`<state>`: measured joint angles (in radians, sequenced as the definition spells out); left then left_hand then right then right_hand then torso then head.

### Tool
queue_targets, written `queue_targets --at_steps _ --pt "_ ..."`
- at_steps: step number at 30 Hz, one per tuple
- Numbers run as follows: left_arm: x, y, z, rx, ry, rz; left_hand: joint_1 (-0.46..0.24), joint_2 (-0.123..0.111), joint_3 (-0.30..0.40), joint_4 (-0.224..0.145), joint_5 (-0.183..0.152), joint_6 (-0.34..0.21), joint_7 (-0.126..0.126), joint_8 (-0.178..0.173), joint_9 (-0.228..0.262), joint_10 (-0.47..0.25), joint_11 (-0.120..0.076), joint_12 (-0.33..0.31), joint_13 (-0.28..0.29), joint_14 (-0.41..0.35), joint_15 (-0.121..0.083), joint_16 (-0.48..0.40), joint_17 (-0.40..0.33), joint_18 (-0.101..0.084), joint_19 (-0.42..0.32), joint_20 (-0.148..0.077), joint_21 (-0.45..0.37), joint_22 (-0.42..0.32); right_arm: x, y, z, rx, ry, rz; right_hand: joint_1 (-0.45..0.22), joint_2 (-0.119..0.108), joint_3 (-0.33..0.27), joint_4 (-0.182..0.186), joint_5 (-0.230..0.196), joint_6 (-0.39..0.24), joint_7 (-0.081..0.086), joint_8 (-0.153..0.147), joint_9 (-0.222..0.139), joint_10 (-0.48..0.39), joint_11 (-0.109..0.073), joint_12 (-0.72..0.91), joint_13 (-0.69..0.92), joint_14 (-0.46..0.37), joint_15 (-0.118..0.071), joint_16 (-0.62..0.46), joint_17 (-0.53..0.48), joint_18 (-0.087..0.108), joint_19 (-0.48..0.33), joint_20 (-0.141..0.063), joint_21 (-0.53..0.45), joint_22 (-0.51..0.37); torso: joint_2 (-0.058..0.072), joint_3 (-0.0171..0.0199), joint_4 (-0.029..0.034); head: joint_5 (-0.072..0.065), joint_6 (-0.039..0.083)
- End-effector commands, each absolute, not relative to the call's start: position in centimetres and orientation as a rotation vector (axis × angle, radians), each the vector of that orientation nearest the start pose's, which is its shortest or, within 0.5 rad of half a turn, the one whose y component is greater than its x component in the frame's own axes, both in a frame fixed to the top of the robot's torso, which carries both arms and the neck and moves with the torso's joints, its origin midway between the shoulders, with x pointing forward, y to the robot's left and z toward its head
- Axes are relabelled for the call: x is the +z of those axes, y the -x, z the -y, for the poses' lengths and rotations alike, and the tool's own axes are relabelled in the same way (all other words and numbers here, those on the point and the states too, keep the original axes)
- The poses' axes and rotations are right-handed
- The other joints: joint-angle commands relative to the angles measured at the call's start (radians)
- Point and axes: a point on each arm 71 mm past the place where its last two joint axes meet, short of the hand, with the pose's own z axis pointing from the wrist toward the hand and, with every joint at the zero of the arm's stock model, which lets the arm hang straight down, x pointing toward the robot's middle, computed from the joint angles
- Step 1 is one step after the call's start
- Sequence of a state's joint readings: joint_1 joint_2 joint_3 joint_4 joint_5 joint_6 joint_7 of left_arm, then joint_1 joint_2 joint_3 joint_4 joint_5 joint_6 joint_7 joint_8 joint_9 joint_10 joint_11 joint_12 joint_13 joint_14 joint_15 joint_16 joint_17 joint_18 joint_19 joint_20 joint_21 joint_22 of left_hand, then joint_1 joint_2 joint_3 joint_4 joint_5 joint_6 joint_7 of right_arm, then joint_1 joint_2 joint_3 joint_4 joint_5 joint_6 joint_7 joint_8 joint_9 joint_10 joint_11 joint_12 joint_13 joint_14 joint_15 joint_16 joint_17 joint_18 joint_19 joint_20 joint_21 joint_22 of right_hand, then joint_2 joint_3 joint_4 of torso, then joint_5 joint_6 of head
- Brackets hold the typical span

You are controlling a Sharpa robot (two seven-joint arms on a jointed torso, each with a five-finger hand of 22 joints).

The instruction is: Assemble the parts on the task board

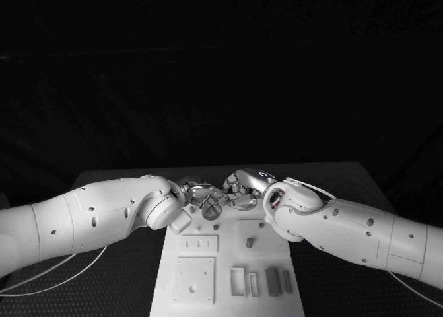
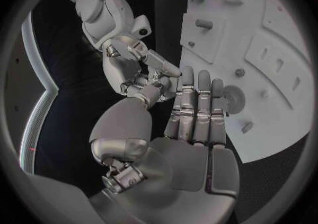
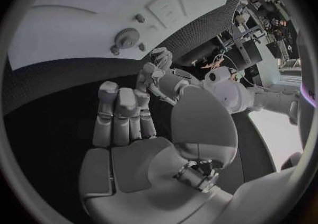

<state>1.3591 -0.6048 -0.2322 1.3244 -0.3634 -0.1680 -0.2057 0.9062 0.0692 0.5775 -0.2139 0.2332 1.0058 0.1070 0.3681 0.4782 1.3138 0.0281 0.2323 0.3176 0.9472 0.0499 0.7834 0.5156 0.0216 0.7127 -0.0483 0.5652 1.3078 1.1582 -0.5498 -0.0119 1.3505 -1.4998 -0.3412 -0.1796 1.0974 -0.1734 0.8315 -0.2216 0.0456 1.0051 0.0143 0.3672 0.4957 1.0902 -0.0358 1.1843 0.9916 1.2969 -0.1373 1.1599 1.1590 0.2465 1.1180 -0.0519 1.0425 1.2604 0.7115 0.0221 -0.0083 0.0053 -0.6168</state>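
Note:
The white task board (image 1: 231,305) lies lengthwise in the middle of the table. My left hand (image 1: 201,198) and right hand (image 1: 245,188) meet fingertip to fingertip just above its far end. In the left wrist view my left hand (image 2: 192,123) has straight fingers and the thumb bent toward them, and the right hand's (image 2: 132,70) fingertips reach in at the thumb tip. Whether a part sits between them is hidden. A small gear (image 2: 233,96) (image 3: 124,37) sits on the board (image 2: 278,102) close to the hands. Grey bar parts (image 1: 274,281) lie beside empty slots at the near end.
A short peg (image 1: 249,243) stands mid-board, with recessed plates (image 1: 197,272) to its left. Black table (image 1: 107,178) surrounds the board on all sides. Thin cables (image 1: 50,271) trail under my left arm.

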Motion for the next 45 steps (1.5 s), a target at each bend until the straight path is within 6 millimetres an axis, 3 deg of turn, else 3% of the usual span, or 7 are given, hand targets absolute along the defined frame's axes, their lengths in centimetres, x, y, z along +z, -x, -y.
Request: queue_targets --at_steps 1,14,25,28,37,43,45 --pt "-21.0 -51.9 -15.1 -0.970 0.814 -2.096 -0.015 0.020 0.001 -0.016 0.038 0.014 -0.007 0.006 0.014 0.011 0.000 0.009 0.007 0.005 -0.006 0.012 0.002 -0.007 -0.001 -0.006 0.005 0.004 -20.1 -50.2 9.8 0.743 0.158 -1.655 -0.016 -0.010 0.003 0.004 0.013 0.061 0.066 -0.010 0.000 -0.005 0.005 -0.012 -0.005 -0.004 0.001 -0.009 -0.002 0.015 -0.001 0.005 -0.003 -0.003 0.000 0.0009 -0.0010 0.001 -0.003" --pt "-21.0 -51.9 -15.0 -0.981 0.834 -2.098 -0.076 0.035 0.011 -0.068 0.164 0.032 -0.017 0.013 0.051 0.022 -0.009 0.027 0.029 0.014 -0.015 0.033 0.003 -0.016 -0.002 -0.015 0.010 0.002 -20.2 -50.4 9.9 0.749 0.138 -1.659 -0.040 -0.033 -0.028 0.013 0.024 0.017 0.082 -0.038 -0.011 -0.024 0.021 -0.030 -0.019 -0.018 0.016 -0.021 -0.005 0.015 -0.016 0.015 -0.013 -0.008 0.000 0.0011 0.0005 -0.002 -0.004" --pt "-21.1 -51.9 -15.5 -0.970 0.817 -2.112 -0.080 0.035 0.014 -0.071 0.173 0.034 -0.018 0.012 0.055 0.023 -0.010 0.029 0.032 0.015 -0.016 0.035 0.003 -0.017 -0.003 -0.016 0.011 0.002 -20.4 -51.4 12.2 0.752 0.053 -1.644 -0.086 -0.087 -0.076 0.014 0.052 -0.084 0.106 -0.095 -0.033 -0.064 0.045 -0.055 -0.032 -0.051 0.036 -0.046 -0.015 0.009 -0.048 0.029 -0.032 -0.013 -0.001 -0.0002 0.0009 -0.001 -0.007" --pt "-21.1 -51.9 -15.9 -0.953 0.795 -2.108 -0.077 0.032 0.016 -0.072 0.167 0.034 -0.019 0.012 0.056 0.024 -0.010 0.029 0.033 0.016 -0.017 0.036 0.003 -0.017 -0.003 -0.017 0.012 0.002 -20.3 -51.7 13.3 0.782 0.011 -1.618 -0.094 -0.074 -0.133 -0.005 0.083 -0.146 0.147 -0.122 -0.038 -0.137 0.084 -0.102 -0.063 -0.126 0.078 -0.107 -0.045 -0.003 -0.134 0.059 -0.090 -0.029 -0.001 -0.0004 0.0010 0.000 -0.008" --pt "-20.9 -52.1 -18.2 -0.799 0.705 -2.044 -0.064 0.024 0.022 -0.069 0.151 0.038 -0.019 0.010 0.064 0.034 -0.013 0.038 0.041 0.027 -0.022 0.047 0.006 -0.021 -0.006 -0.019 0.015 0.005 -19.7 -53.0 18.1 0.827 -0.231 -1.501 -0.184 -0.071 -0.268 0.037 0.256 -0.169 0.159 -0.120 -0.034 -0.179 0.098 -0.148 -0.140 -0.186 0.093 -0.161 -0.102 -0.007 -0.209 0.099 -0.143 -0.041 0.000 0.0004 0.0007 0.005 -0.016" --pt "-21.0 -51.9 -19.9 -0.696 0.653 -2.061 -0.055 0.017 0.011 -0.076 0.204 0.062 -0.031 0.015 0.083 0.084 -0.047 0.114 0.099 0.077 -0.055 0.112 0.031 -0.013 0.048 -0.050 0.066 0.021 -19.6 -54.1 20.9 0.787 -0.306 -1.473 -0.176 -0.057 -0.282 0.038 0.270 -0.169 0.158 -0.116 -0.032 -0.176 0.096 -0.146 -0.158 -0.185 0.092 -0.160 -0.114 -0.001 -0.210 0.104 -0.145 -0.040 0.000 -0.0001 0.0023 0.001 -0.024" --pt "-21.2 -51.7 -20.2 -0.667 0.630 -2.089 -0.034 0.015 -0.002 -0.076 0.204 0.069 -0.045 0.008 0.089 0.116 -0.076 0.239 0.204 0.136 -0.105 0.207 0.073 0.006 0.128 -0.090 0.153 0.025 -19.5 -54.4 21.5 0.777 -0.323 -1.465 -0.173 -0.055 -0.283 0.037 0.269 -0.169 0.158 -0.116 -0.032 -0.175 0.096 -0.145 -0.161 -0.185 0.091 -0.158 -0.116 0.000 -0.209 0.105 -0.145 -0.040 0.000 0.0000 0.0025 0.002 -0.027"
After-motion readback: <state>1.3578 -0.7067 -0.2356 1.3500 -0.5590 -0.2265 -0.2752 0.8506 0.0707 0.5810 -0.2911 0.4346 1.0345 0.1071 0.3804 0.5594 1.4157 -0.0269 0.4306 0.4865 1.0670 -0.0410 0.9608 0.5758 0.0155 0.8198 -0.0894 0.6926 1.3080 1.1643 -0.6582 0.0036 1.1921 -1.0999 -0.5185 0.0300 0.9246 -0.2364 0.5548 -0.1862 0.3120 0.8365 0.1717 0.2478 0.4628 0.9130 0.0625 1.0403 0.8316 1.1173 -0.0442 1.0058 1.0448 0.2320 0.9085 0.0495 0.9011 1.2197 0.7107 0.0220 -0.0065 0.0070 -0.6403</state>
